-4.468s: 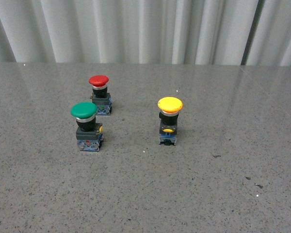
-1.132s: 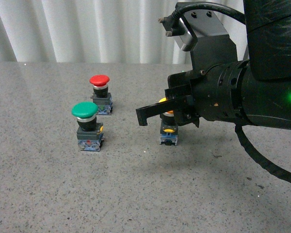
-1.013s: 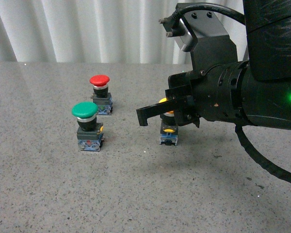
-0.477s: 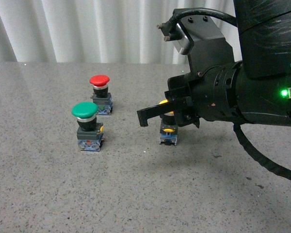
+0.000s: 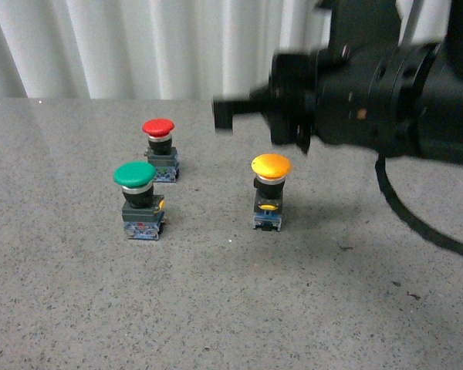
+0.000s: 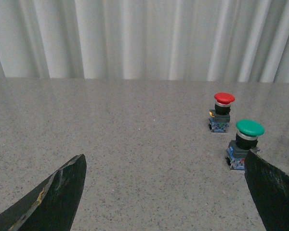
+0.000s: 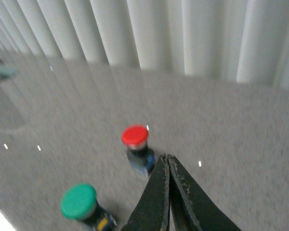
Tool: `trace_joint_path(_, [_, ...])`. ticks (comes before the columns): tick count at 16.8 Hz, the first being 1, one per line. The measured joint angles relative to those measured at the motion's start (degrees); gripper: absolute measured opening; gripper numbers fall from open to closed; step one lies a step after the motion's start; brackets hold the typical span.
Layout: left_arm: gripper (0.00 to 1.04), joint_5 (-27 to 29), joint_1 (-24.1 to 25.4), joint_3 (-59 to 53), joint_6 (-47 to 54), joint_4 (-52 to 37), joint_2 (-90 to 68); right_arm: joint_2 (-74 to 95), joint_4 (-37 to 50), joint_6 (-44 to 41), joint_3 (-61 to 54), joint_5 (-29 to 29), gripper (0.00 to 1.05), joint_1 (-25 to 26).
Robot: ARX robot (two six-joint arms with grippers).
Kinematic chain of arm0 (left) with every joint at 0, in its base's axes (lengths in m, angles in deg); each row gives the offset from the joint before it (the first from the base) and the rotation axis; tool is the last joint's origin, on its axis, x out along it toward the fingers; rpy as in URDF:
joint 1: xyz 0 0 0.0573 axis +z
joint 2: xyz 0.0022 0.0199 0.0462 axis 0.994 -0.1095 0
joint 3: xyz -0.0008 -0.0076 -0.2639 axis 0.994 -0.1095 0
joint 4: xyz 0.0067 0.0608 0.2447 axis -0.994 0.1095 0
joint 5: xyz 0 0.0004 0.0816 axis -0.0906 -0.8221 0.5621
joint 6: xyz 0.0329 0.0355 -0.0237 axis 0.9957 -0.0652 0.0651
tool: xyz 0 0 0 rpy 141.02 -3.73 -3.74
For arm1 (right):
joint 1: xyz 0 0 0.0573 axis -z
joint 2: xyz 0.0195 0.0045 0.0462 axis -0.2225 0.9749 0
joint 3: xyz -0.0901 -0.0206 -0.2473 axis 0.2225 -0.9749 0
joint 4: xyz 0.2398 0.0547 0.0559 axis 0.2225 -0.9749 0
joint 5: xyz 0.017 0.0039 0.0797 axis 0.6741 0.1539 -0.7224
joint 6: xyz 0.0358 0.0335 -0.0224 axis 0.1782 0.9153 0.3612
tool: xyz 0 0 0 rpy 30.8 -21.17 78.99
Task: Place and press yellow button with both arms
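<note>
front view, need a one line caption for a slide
Right gripper, blurred, hangs above the table behind the upright yellow button, with green button and red button to the left.

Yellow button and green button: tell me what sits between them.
Nothing; in the front view only bare grey table lies between the yellow button and the green button.

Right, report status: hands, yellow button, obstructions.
Right hand shut, empty, raised above the table. Left hand open, empty. Yellow button upright on table, untouched. Green button and red button stand apart, not blocking.
</note>
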Motion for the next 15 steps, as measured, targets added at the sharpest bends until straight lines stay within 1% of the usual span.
trace_joint_path(1, [0.98,0.02,0.00,0.00,0.00,0.02,0.00,-2.34,2.93,2.60,0.11,0.02,0.02,0.00])
trace_joint_path(2, [0.98,0.02,0.00,0.00,0.00,0.00,0.00,-4.42,3.74,4.72,0.42,0.00,0.02,0.07])
trace_joint_path(4, [0.98,0.00,0.00,0.00,0.00,0.02,0.00,-7.21,2.89,8.39,0.00,0.46,0.02,0.90])
trace_joint_path(6, [0.98,0.02,0.00,0.00,0.00,0.02,0.00,-14.19,1.33,11.52,-3.45,1.14,0.02,1.18])
trace_joint_path(7, [0.98,0.00,0.00,0.00,0.00,0.02,0.00,-18.88,-0.79,11.17,-4.33,2.89,0.02,0.76])
trace_joint_path(8, [0.98,-0.02,0.00,0.00,0.00,0.00,0.00,-26.77,-8.98,6.73,-6.25,16.09,0.02,-0.44])
trace_joint_path(9, [0.98,0.04,0.00,0.00,0.00,0.02,0.00,-34.75,-15.10,1.77,-10.84,24.79,0.02,0.50])
trace_joint_path(10, [0.98,0.07,0.00,0.00,0.00,0.00,0.00,-44.46,-22.05,-2.38,-16.98,28.33,0.02,4.79])
trace_joint_path(11, [0.98,0.02,0.00,0.00,0.00,0.02,0.00,-52.63,-23.96,-4.04,-22.34,27.71,0.02,8.81])
trace_joint_path(13, [0.98,0.02,0.00,0.00,0.00,0.00,0.00,-61.13,-21.35,-5.51,-27.71,22.86,0.02,12.11])
trace_joint_path(15, [0.98,0.04,0.00,0.00,0.00,0.02,0.00,-63.87,-21.38,-5.92,-33.11,19.71,0.02,15.23])
